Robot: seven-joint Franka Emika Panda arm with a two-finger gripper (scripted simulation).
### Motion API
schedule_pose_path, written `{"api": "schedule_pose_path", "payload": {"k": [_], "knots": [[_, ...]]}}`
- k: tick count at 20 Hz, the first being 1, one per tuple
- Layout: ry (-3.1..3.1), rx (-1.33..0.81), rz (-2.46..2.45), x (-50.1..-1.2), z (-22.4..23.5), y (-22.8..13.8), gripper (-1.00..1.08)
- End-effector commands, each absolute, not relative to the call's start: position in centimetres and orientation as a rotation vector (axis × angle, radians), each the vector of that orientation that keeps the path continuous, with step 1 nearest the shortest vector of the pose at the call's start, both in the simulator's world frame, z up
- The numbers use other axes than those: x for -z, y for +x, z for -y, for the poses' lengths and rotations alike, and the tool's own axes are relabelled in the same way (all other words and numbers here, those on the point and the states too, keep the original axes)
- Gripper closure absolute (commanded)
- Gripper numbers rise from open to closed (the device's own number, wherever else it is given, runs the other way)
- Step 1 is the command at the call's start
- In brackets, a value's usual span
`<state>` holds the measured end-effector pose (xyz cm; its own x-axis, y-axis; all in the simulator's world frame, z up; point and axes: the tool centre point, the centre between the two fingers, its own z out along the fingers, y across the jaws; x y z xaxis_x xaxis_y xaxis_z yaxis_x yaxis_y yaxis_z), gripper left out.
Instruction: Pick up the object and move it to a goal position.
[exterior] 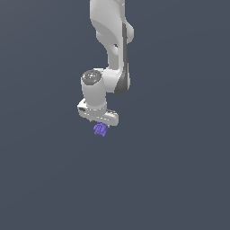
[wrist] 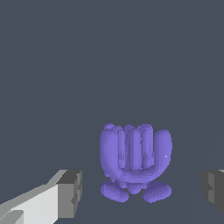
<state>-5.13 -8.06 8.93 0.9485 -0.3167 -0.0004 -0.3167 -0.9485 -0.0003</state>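
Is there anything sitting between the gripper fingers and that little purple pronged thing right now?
Nothing visible. In the wrist view the purple object lies in the open gap between the two fingers, apart from both. The gripper is directly over it in the exterior view.

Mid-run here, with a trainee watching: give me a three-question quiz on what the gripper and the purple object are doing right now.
1. True or false: the fingers are pressed against the purple object.
2. In the wrist view, where is the object relative to the two fingertips? A) outside both B) between them, with gaps on each side C) hidden behind one
3. In the exterior view, the object shows just ____ the gripper.

Key
1. False: a gap shows on both sides.
2. B
3. below
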Motion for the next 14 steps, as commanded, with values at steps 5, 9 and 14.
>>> {"api": "schedule_pose_path", "payload": {"k": [5,9,14], "knots": [[-3.100,-0.001,-0.506,-6.9,8.1,-5.2,-0.92],[-3.100,0.000,-0.510,-5.0,8.1,-5.3,-0.92],[-3.100,0.000,-0.511,-4.0,8.1,-5.3,-0.92]]}}
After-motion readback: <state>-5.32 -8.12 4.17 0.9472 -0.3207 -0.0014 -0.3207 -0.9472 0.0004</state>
